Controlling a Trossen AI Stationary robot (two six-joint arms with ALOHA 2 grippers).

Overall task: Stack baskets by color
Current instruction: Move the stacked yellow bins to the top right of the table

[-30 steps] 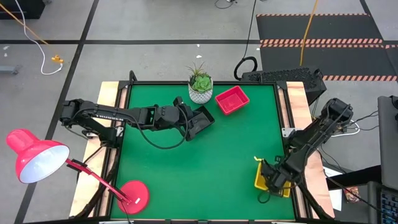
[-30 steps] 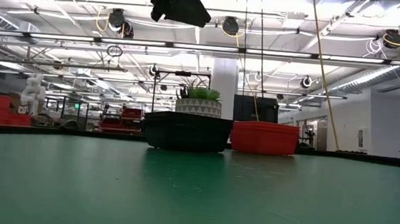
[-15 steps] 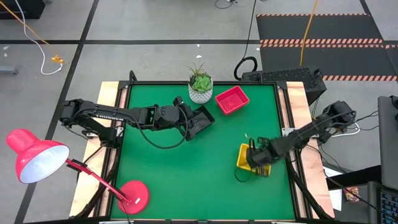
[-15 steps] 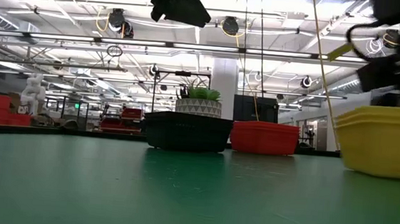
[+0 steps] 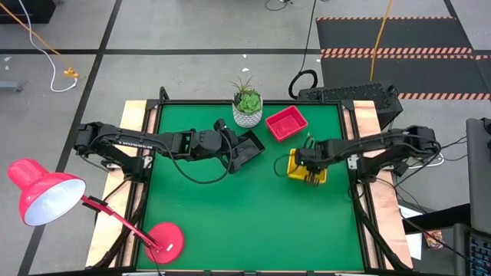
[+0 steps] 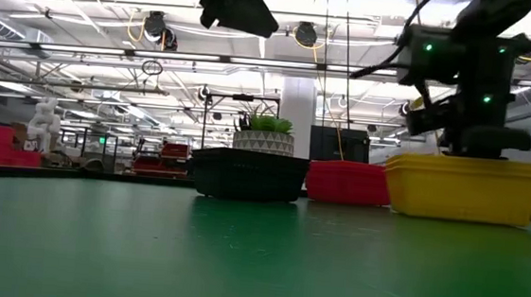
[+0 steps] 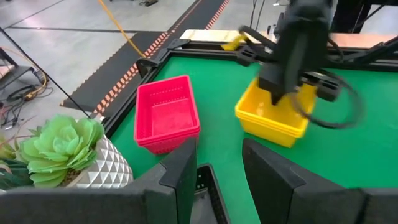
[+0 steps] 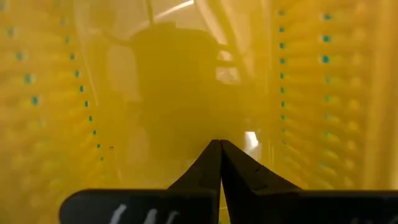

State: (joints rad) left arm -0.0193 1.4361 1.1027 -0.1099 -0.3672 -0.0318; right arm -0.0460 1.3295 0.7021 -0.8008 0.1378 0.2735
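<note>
A stack of yellow baskets [image 5: 298, 170] rests on the green table right of centre, with my right gripper [image 8: 219, 146] shut inside the top one. A red basket [image 5: 285, 123] sits just beyond it, near the far edge. One black basket [image 6: 249, 174] stands on the table in front of the plant pot. My left gripper [image 7: 214, 168] hangs high above it, part open and empty, and shows at the top of the low view [image 6: 234, 4]. My left gripper holds nothing between its two fingers, coming from the table's left and slanting slightly down. The black basket rests flat on the table. My right gripper points down into the top yellow basket, its shut fingertips at the basket's floor [image 8: 186, 118]. The stack stays flat on the table.
A white pot with a green plant [image 5: 247, 110] stands at the far edge, left of the red basket. A red lamp has its round base [image 5: 165, 239] at the near left corner and its shade [image 5: 42, 195] beyond the table's left edge. Bare green table lies in the middle and near side.
My right gripper has swung from the near right corner toward the far edge and the red basket, turning as it went. The yellow stack slid along the table with it and now lies just short of the red basket.
</note>
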